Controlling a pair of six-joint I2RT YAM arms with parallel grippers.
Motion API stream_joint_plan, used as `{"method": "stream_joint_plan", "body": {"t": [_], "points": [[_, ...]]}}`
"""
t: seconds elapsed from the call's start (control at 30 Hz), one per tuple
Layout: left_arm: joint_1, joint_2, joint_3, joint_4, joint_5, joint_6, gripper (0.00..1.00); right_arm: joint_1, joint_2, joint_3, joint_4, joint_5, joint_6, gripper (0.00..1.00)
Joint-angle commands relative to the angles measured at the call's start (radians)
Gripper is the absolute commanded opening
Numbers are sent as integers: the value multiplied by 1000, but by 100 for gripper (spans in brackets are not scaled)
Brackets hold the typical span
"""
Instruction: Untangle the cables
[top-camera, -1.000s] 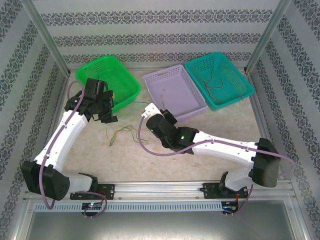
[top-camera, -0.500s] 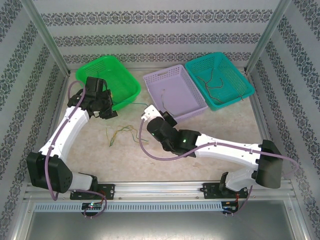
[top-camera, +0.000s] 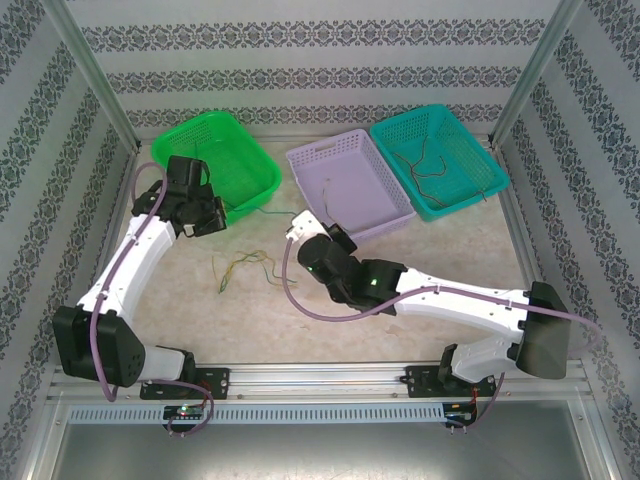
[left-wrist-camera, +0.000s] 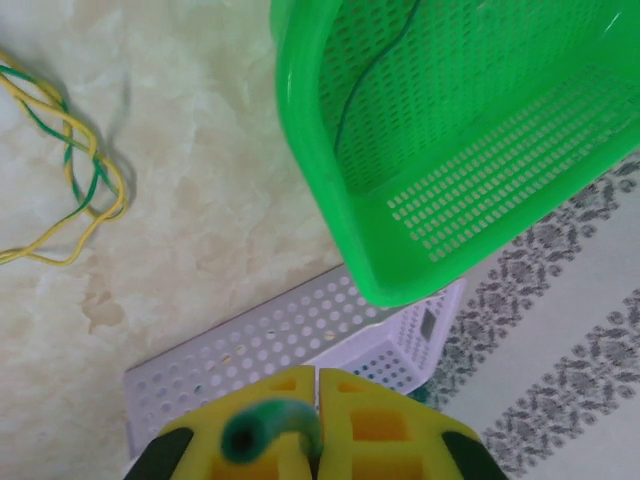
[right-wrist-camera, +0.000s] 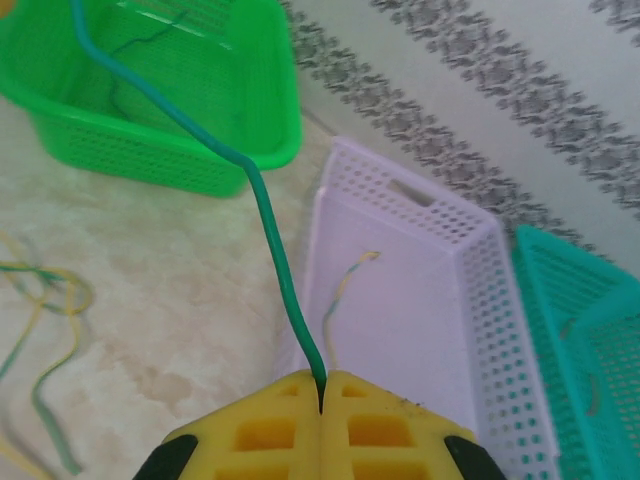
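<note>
Patterned walls stand around a pale marble surface. Three baskets sit at its far side: a green basket on the left, a lilac basket in the middle and a teal basket on the right.

Left claw hangs at the near edge of the green basket. It is closed. A blurry green bit sits against its fingers, but I cannot tell if it is pinched.

Right claw is by the near corner of the lilac basket. It is closed tight on a green cable.

A small tangle of yellow and green cables lies loose on the surface between the two arms, a little nearer the bases than both claws.

The green cable runs long and thin from the right claw over to the left, up to the green basket. So the left claw is nearer its far end.

From above, this cable is just a faint line. The right wrist camera shows the pinch clearly. The left wrist camera shows the tangle's loops crossing each other.
</note>
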Motion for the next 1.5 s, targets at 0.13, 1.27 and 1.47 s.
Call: {"method": "stream_joint_plan", "body": {"t": [0.13,1.27,1.47], "points": [[118,233,325,35,184,692,0,-185,-17,43,-246,-809,146,0],[71,272,804,-163,156,1255,91,-535,256,271,-132,-1433,753,0],[-92,235,726,-174,392,1380,69,-642,195,243,-36,-1350,921,0]]}}
